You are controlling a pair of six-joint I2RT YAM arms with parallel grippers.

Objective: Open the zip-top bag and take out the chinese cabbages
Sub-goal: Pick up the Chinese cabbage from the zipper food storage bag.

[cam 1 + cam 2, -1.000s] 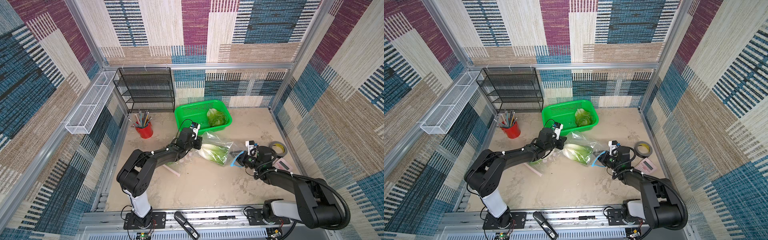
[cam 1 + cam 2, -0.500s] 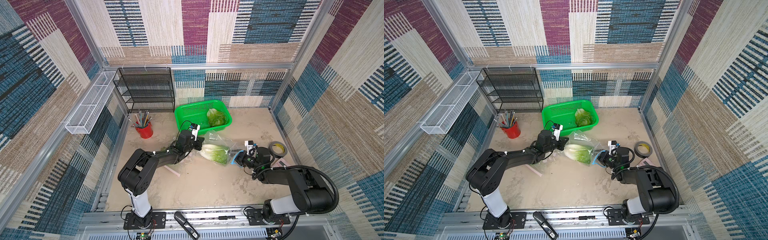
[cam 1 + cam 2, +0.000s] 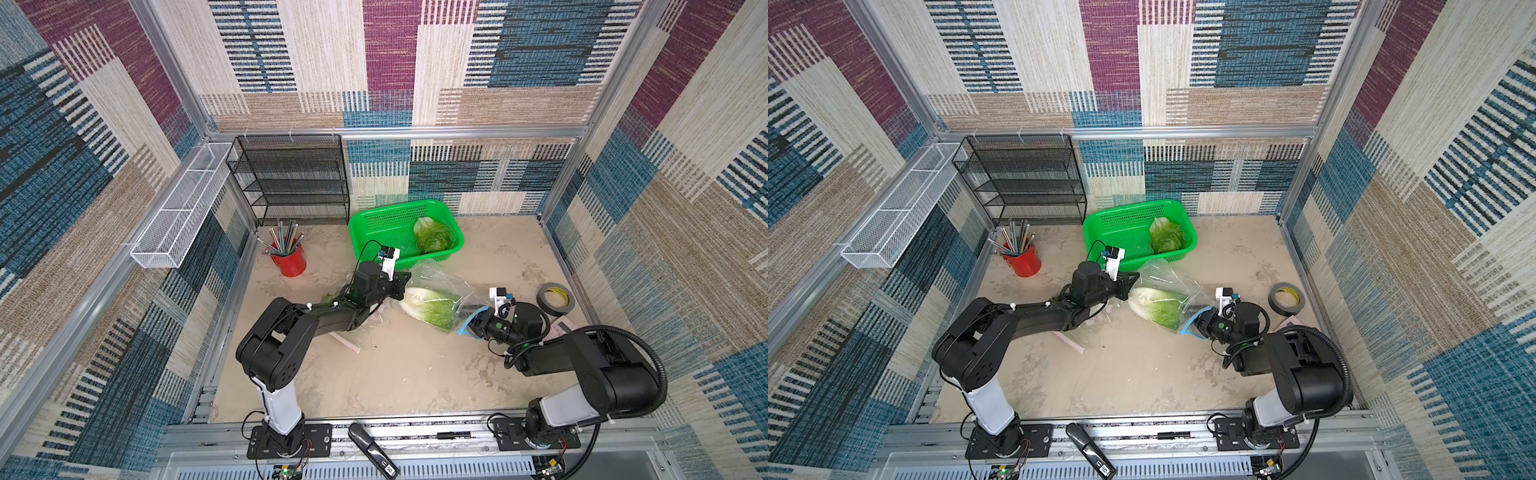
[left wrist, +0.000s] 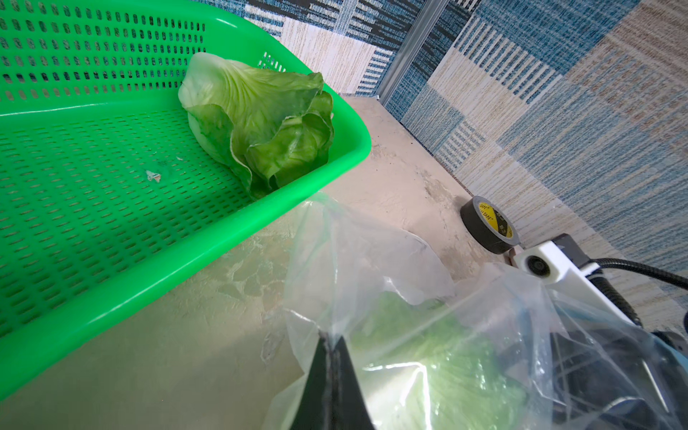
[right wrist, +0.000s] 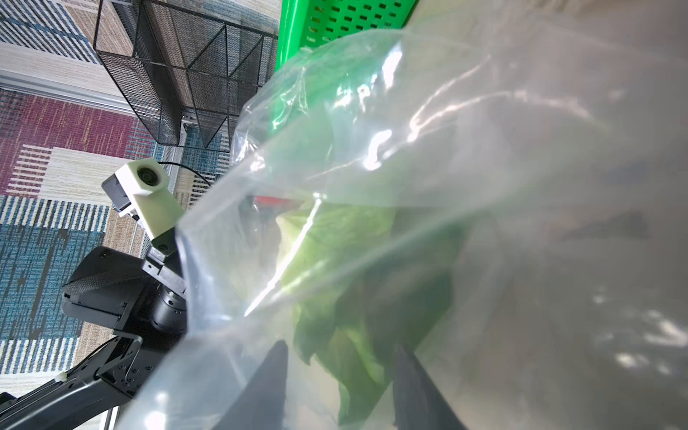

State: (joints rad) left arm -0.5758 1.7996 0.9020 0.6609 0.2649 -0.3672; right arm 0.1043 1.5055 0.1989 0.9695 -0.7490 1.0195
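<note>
Left wrist view: the left gripper (image 4: 331, 340) is seen clenched on film of the zip-top bag (image 4: 372, 253), a pinch not resolved from above. Right wrist view: the right gripper (image 5: 340, 344) is shown released, jaws parted at the leaves of the bagged cabbage (image 5: 335, 253). Beyond, a second cabbage (image 4: 260, 123) is seen in the green basket (image 4: 111, 223).

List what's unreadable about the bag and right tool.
- Cabbages in the zip-top bag: both top views show one cabbage; crumpled film may hide more.
- Whether the right tool touches leaves: right wrist view, film blurs it.
- Green patch by left arm: top view, arm covers it.
</note>
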